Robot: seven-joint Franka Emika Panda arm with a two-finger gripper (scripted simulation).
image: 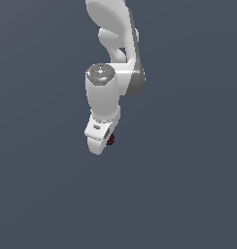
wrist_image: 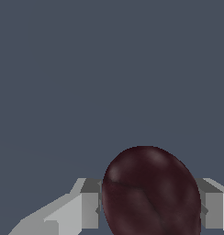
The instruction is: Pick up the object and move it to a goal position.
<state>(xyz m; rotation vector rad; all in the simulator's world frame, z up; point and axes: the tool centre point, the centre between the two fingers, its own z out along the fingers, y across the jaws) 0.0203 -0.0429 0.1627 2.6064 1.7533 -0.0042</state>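
My gripper (wrist_image: 150, 204) clamped on the maroon ball (wrist_image: 150, 193), a finger (wrist_image: 86, 204) pressing each side of it; grey ground (image: 188, 194) beneath

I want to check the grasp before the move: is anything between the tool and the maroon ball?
Nothing visible. In the wrist view the maroon ball sits directly between the tool's two fingers, which flank it on either side. In the exterior view it peeks out at the tool's tip. No goal marker shows, so that path cannot be judged.
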